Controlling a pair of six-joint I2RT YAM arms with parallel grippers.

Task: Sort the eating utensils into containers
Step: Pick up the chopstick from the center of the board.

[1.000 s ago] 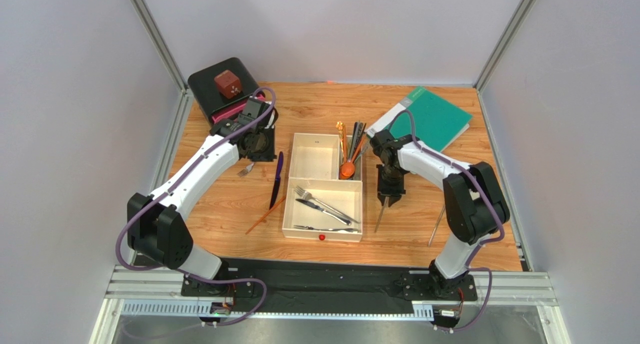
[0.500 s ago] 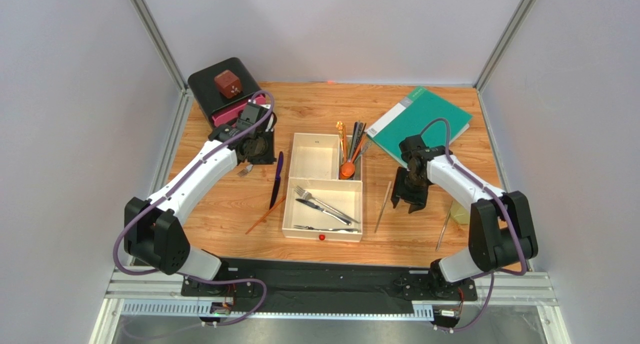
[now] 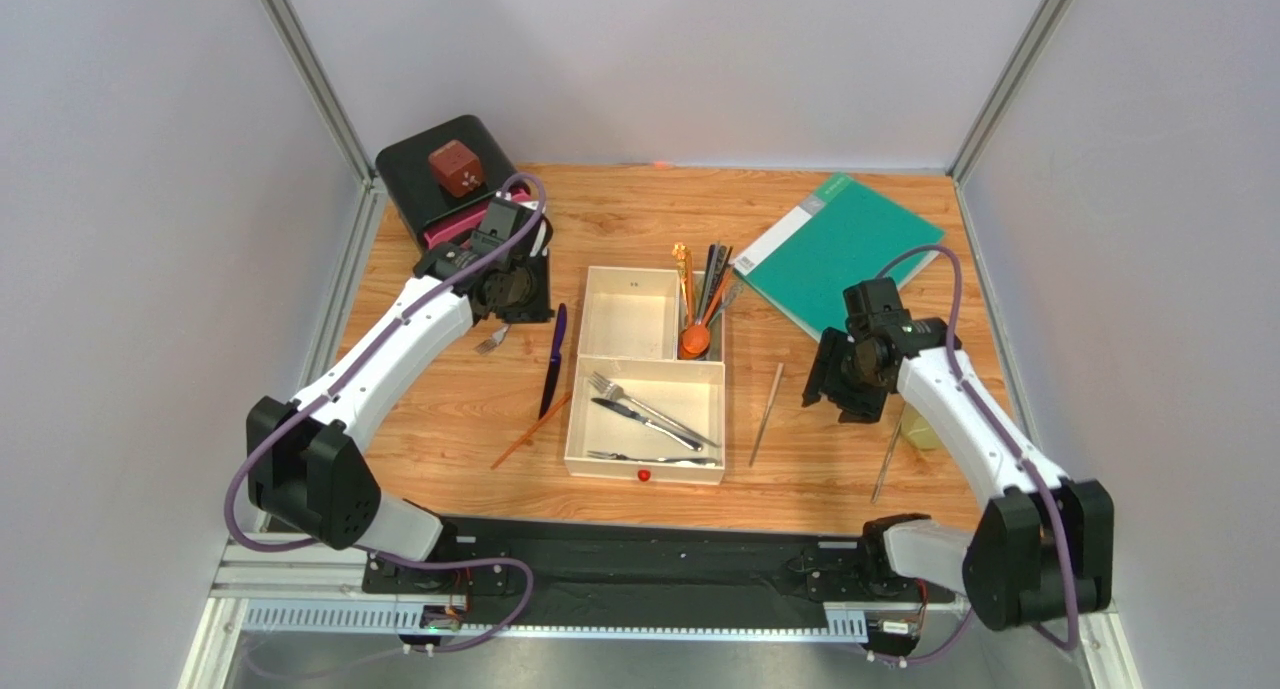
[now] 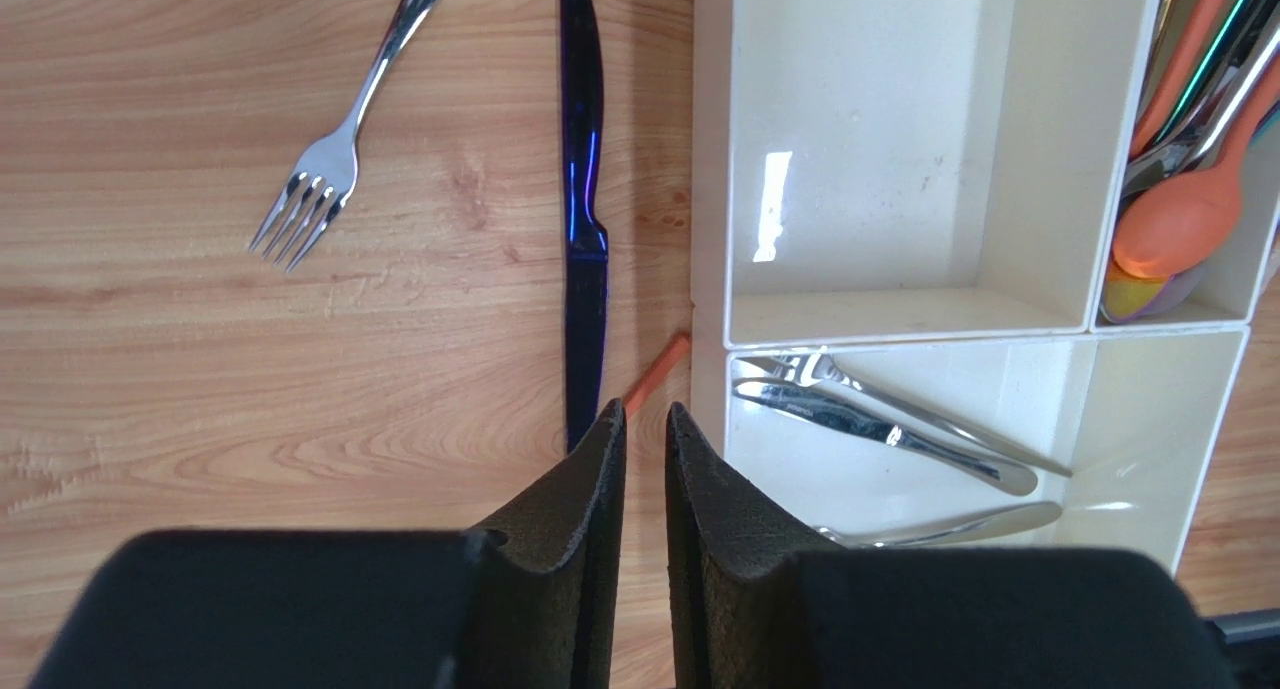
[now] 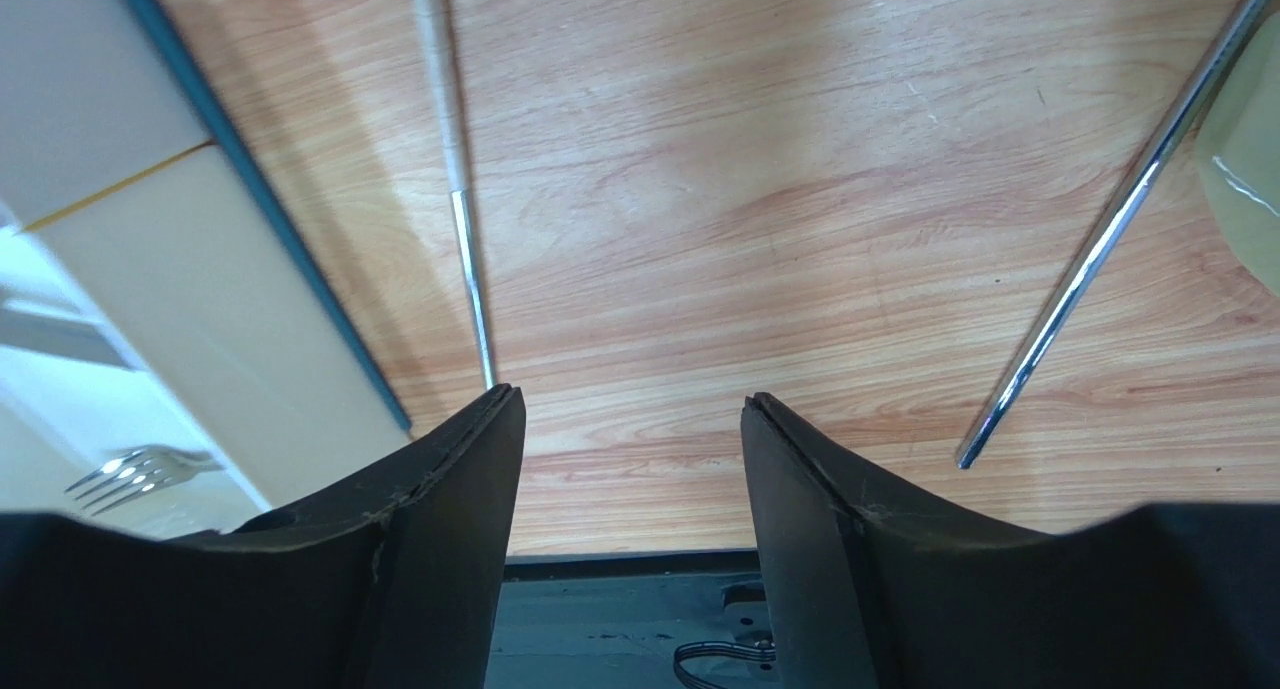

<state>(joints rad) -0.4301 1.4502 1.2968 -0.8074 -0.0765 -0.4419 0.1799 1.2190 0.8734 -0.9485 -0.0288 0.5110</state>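
Sorting by kind shows from above: the tray (image 3: 576, 419) at the centre of the worktop (image 3: 436, 419) keeps forks and a table knife (image 3: 646, 412) in its large near compartment and spoons with chopsticks (image 3: 700, 311) in the small compartment at its 1 o'clock. The small one at 11 o'clock is bare. A blue-purple knife (image 3: 553, 356), an orange chopstick (image 3: 529, 431) and a silver fork (image 3: 493, 338) lie on the wood at the tray's 9 o'clock, near the left end effector (image 3: 516, 296). A silver chopstick (image 3: 766, 394) lies at 3 o'clock, the right end effector (image 3: 836, 389) just beyond it, and a second silver rod (image 3: 887, 457) lies by the pale yellow cup (image 3: 920, 427). From the left wrist, the fingers are pressed almost together on nothing above the knife's handle end at 12 o'clock, so they would probably have to part before any pickup. From the right wrist, the fingers are spread wide and empty over bare wood, with the chopstick at 11 o'clock and the rod at 2 o'clock. That looks like a pose for choosing between them.
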